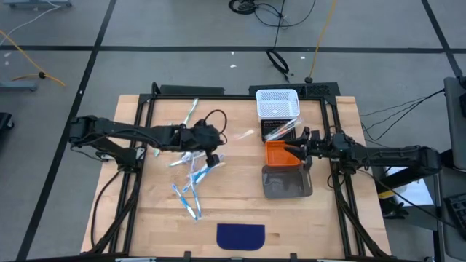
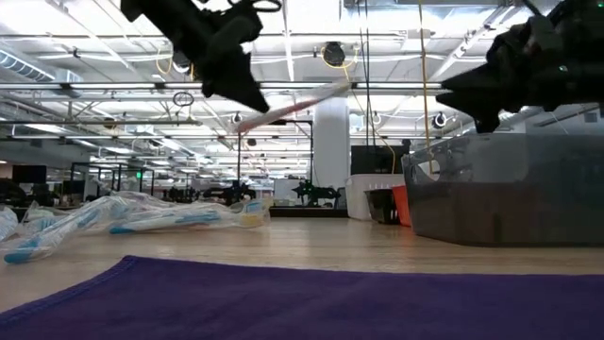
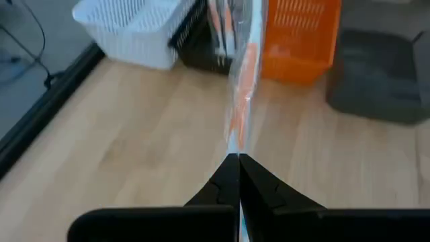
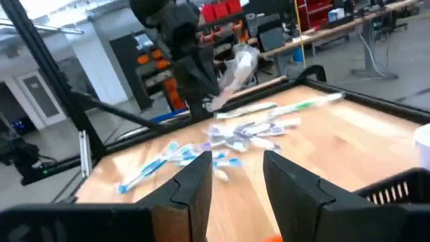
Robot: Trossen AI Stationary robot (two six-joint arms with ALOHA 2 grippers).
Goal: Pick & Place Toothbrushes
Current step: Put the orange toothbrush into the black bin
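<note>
My table [image 1: 240, 211] is wood, with a dark blue mat [image 1: 241, 236] at its near edge. On the right side sit four bins in a row: a grey bin [image 1: 287, 182] nearest, then an orange bin [image 1: 282, 153], then a black bin, a white basket [image 1: 277, 103] farthest. My right claw [image 1: 305, 148] hangs over the orange bin, its fingers partly apart, holding nothing I can see. My left claw [image 3: 238, 176] is pinched tight on one orange-red toothbrush [image 3: 243, 81], lifted off the table. Its shiny wrapper blurs it, so the far end is hard to make out. Most of the other toothbrushes [image 1: 191, 180] lie scattered left of the middle; some are in the black bin.
</note>
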